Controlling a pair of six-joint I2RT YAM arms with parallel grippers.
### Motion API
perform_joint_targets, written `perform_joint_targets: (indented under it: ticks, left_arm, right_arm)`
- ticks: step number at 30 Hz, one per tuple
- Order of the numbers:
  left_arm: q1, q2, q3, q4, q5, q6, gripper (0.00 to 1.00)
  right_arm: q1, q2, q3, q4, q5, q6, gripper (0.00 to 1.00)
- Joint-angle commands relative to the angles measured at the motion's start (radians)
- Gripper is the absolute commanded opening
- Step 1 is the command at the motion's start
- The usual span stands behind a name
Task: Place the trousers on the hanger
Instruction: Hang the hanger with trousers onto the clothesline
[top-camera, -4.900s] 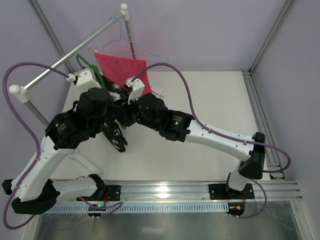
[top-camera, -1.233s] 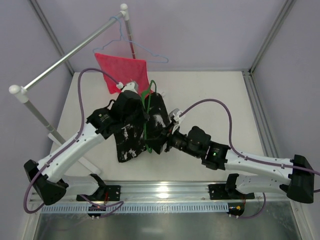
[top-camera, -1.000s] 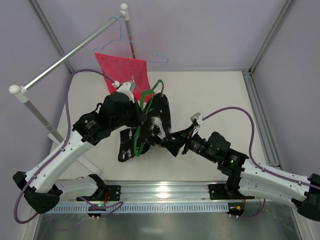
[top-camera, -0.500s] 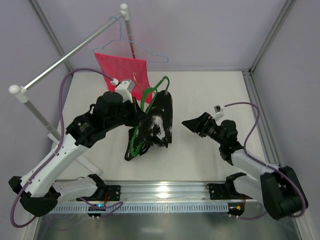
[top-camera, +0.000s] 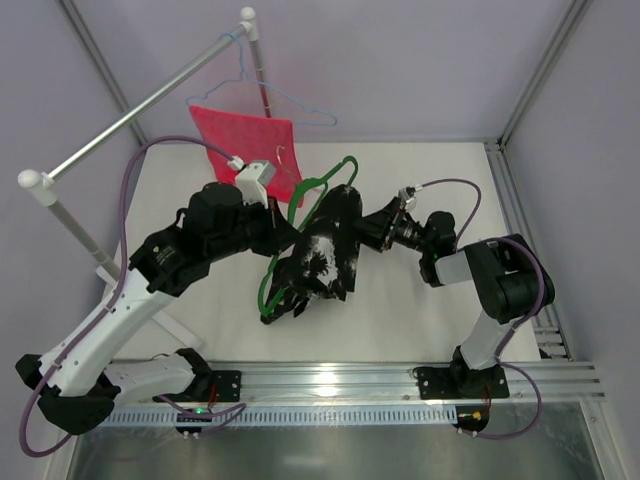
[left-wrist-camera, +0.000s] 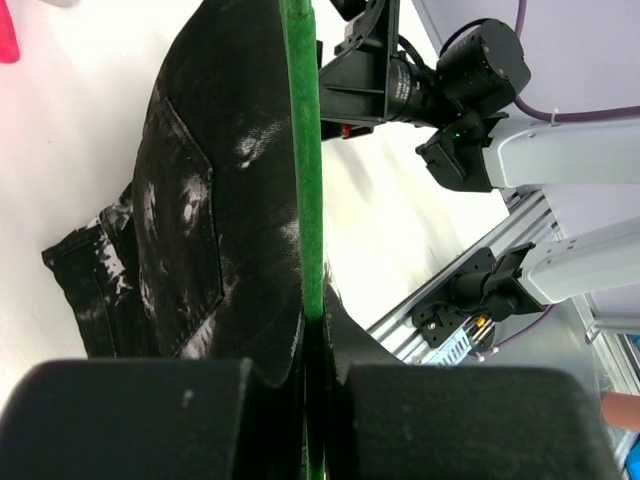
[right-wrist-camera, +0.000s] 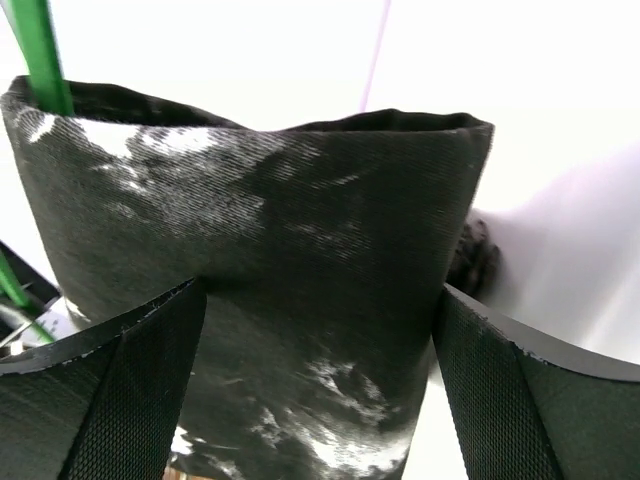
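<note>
Left hand (left-wrist-camera: 315, 345) clamped on the green hanger (left-wrist-camera: 303, 150) carrying the draped trousers (top-camera: 325, 255); right hand (right-wrist-camera: 320, 300) spread wide astride their fold, above the surface (top-camera: 430, 170).

Bright, even lighting; soft shadows; wrist views partly overexposed.

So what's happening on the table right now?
The left gripper is shut on the green hanger, holding it with the black, white-splotched trousers draped over it. The right gripper is open, fingers spread wide and facing the folded trousers, not gripping them. Behind, a red mesh cloth hangs from a pale blue hanger on the rail.
</note>
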Motion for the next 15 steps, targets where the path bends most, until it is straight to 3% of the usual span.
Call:
perform_joint_targets:
  ticks: [1,3,5,6,7,9,11,15]
  left_arm:
    - [-0.001,-0.055,0.076,0.189,0.046,0.027,0.0]
    - [-0.001,-0.055,0.079,0.194,0.034,0.028,0.0]
    - [-0.001,-0.054,0.079,0.194,0.0,0.031,0.0]
    - [-0.001,-0.057,0.076,0.195,-0.02,0.03,0.0]
    - [-0.001,-0.055,0.073,0.198,-0.052,0.025,0.0]
    - [-0.001,-0.052,0.057,0.206,-0.179,0.011,0.0]
    - [-0.003,-0.048,0.024,0.246,-0.24,0.002,0.0]
    - [-0.041,-0.022,-0.009,0.326,-0.424,0.005,0.0]
  right_arm:
    - [-0.002,0.02,0.076,0.411,-0.038,0.034,0.93]
    - [0.0,0.036,0.092,0.411,-0.032,0.04,0.91]
    - [0.0,0.042,0.092,0.411,-0.02,0.048,0.72]
    - [-0.002,0.047,0.077,0.413,-0.008,0.05,0.57]
    - [-0.002,0.042,0.061,0.411,0.009,0.051,0.27]
    - [0.001,0.031,0.006,0.411,0.06,0.047,0.12]
    - [0.024,0.01,-0.028,0.411,0.1,0.033,0.04]
    - [0.081,-0.021,-0.064,0.411,0.187,0.024,0.04]
